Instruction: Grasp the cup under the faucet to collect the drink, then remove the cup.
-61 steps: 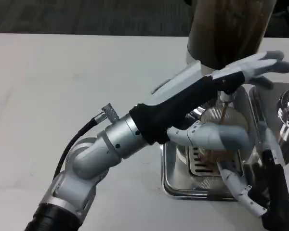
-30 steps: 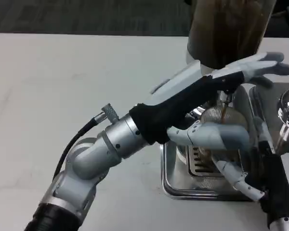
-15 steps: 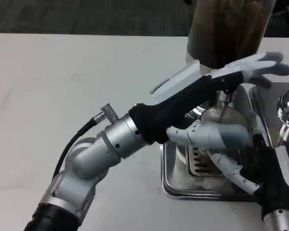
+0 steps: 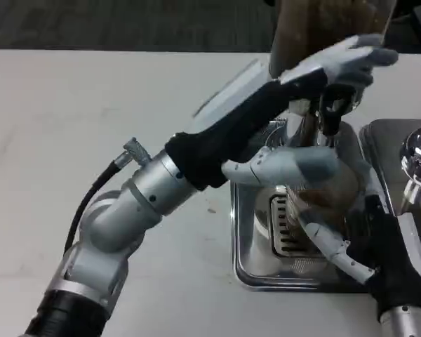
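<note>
White table [image 4: 91, 105] runs across the picture, with dark carpet [image 4: 126, 24] beyond its far edge. On the right side of it sits a shiny steel drip tray [image 4: 256, 270] with a slotted grate [image 4: 282, 228].

From the lower left the left forearm [image 4: 137, 203] reaches up and to the right, a black cable [image 4: 91, 193] looping off its wrist joint. The left hand [image 4: 295, 119] is spread wide: its upper fingers [image 4: 351, 60] lie stretched across the front of the dispenser [image 4: 323, 24], a tall container of brown drink, just over the black faucet lever [image 4: 331, 105]. Whether they press the lever or only lie by it I cannot tell. A lower finger [image 4: 288, 168] of the same hand reaches out level in front of the cup and crosses its upper part.

The right hand [image 4: 351, 242] comes in from the lower right corner and is wrapped round the cup [image 4: 321, 207], white fingers [image 4: 330, 249] curling under and across its near side, the black palm against its right side. The cup is clear with brown drink showing in it, and it is over the grate, below the faucet. Whether its base touches the grate is hidden by the fingers.

At the right edge a second polished metal fitting [image 4: 417, 158] stands on another steel tray [image 4: 379, 140].
</note>
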Controlling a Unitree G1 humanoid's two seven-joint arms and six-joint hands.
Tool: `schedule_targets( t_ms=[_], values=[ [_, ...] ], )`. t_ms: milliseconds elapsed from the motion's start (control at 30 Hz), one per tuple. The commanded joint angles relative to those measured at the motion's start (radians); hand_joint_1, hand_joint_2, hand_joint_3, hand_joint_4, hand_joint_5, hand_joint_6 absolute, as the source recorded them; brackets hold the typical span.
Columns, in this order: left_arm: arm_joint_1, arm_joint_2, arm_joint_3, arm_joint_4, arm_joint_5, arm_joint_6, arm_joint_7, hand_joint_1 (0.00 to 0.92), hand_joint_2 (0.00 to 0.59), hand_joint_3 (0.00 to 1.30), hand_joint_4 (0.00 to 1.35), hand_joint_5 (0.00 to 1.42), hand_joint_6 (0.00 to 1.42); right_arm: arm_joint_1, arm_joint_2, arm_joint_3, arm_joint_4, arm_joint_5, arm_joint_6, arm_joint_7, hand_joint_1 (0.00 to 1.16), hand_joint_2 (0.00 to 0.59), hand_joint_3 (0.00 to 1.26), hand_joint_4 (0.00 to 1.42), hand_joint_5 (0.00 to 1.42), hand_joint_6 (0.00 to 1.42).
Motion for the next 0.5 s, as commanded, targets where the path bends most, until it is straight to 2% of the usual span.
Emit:
schedule_targets(
  t_ms=[33, 267, 367, 500],
  values=[
    [-0.026, -0.004, 0.038, -0.022, -0.047, -0.032, 0.020, 0.000, 0.099, 0.15, 0.01, 0.18, 0.11, -0.008, 0.005, -0.009, 0.012, 0.008, -0.025, -0.001, 0.64, 0.215, 0.00, 0.00, 0.00, 0.00],
    [0.011, 0.001, 0.070, -0.095, -0.116, -0.024, 0.015, 0.000, 0.105, 0.14, 0.00, 0.17, 0.11, -0.012, 0.005, -0.011, 0.015, 0.011, -0.032, 0.003, 0.63, 0.219, 0.00, 0.00, 0.00, 0.00],
    [0.049, 0.014, 0.086, -0.148, -0.145, -0.012, 0.011, 0.000, 0.105, 0.15, 0.00, 0.18, 0.11, -0.011, 0.005, -0.012, 0.011, 0.013, -0.032, 0.006, 0.63, 0.220, 0.00, 0.00, 0.00, 0.00],
    [0.137, 0.050, 0.137, -0.158, -0.164, 0.003, 0.022, 0.000, 0.105, 0.15, 0.01, 0.18, 0.12, -0.006, 0.007, -0.015, -0.002, 0.011, -0.035, 0.003, 0.63, 0.220, 0.00, 0.00, 0.00, 0.00]
  ],
)
